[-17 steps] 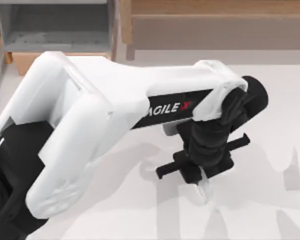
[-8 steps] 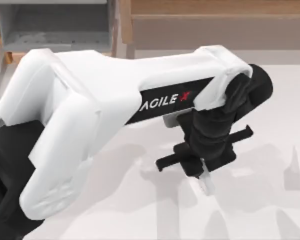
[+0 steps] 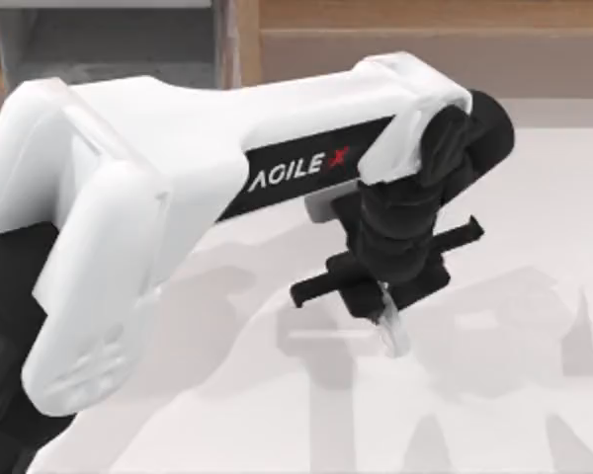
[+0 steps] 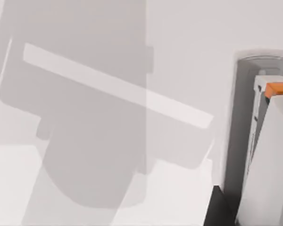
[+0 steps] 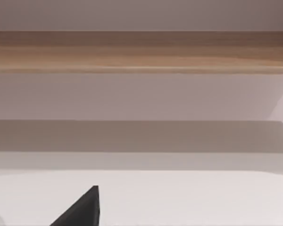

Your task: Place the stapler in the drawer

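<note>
Since a second ago the left arm has swung up and toward the top view's left, carrying the left gripper with the stapler clear of the table — by my read lifted so it can pass over the front of the drawer at the top-left. The fingers are pinched tight on the stapler's upper end, so it hangs below them, long axis near vertical, free end pointing down at the table with a slight lean to the right. Right arm parked, can't tell its fingers.
</note>
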Motion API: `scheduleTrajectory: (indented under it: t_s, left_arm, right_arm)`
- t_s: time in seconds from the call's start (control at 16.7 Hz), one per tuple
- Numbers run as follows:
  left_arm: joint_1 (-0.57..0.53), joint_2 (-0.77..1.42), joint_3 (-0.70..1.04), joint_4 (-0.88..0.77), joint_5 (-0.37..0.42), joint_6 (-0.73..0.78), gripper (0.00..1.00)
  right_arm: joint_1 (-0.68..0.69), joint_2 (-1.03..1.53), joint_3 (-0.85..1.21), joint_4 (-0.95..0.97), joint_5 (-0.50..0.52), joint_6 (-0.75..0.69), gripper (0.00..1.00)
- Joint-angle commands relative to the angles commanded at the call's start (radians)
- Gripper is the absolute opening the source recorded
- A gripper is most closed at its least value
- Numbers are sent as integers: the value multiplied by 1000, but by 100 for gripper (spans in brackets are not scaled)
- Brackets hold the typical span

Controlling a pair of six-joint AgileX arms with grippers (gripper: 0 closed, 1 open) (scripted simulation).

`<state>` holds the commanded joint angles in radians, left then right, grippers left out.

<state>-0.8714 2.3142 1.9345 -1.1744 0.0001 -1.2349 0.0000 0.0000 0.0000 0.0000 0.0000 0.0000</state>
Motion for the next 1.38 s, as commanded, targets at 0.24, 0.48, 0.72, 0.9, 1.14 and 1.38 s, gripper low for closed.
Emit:
scheduleTrajectory:
  t_s: [0.24, 0.48, 0.72, 0.9, 1.14, 1.38]
  left_arm:
    - [195, -46, 87, -70, -16, 188, 0]
    - [464, -82, 205, -159, -45, 465, 0]
    - [744, -69, 335, -231, -70, 776, 0]
    - [930, -12, 440, -261, -77, 1002, 0]
    - [1113, 118, 575, -276, -60, 1272, 0]
    - [1194, 278, 670, -297, -16, 1489, 0]
  right_arm:
    - [0, 0, 0, 0, 0, 0, 100]
    - [0, 0, 0, 0, 0, 0, 100]
    - [0, 0, 0, 0, 0, 0, 100]
    - [0, 0, 0, 0, 0, 0, 100]
    - [0, 0, 0, 0, 0, 0, 100]
    - [0, 0, 0, 0, 0, 0, 100]
